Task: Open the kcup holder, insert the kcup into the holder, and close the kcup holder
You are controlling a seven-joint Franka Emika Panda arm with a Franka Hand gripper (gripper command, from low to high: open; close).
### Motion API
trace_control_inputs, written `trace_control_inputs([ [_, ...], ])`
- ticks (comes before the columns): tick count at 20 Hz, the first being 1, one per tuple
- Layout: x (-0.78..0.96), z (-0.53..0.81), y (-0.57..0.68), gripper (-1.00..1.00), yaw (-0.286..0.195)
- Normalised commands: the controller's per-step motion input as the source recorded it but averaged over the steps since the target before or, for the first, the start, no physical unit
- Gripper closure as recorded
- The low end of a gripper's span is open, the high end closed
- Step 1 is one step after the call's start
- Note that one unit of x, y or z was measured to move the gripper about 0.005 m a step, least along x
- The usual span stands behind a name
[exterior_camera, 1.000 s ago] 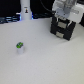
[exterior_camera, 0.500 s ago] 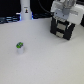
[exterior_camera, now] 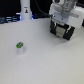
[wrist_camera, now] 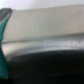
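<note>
Pod (exterior_camera: 20, 47): tiny white cup, green top, upright on the pale desk (exterior_camera: 45, 62), toward the exterior view's left, alone, nothing touching it.

Pod holder (exterior_camera: 63, 31): black boxy unit at the exterior view's upper right, well apart from the pod, one front recess clearly visible. Upper part hidden. Wrist view blurred: dark rounded surface (wrist_camera: 45, 62), close up.

hand (exterior_camera: 62, 31) lower, closer over kcup holder (exterior_camera: 64, 32)
</note>
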Motion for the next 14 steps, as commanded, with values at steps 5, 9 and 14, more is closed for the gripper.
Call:
trace_control_inputs([
  [5,0.95,0.22,-0.32,1.00,-0.074],
  [9,0.95,0.23,-0.32,1.00,-0.079],
  [14,0.94,0.22,-0.33,1.00,-0.081],
])
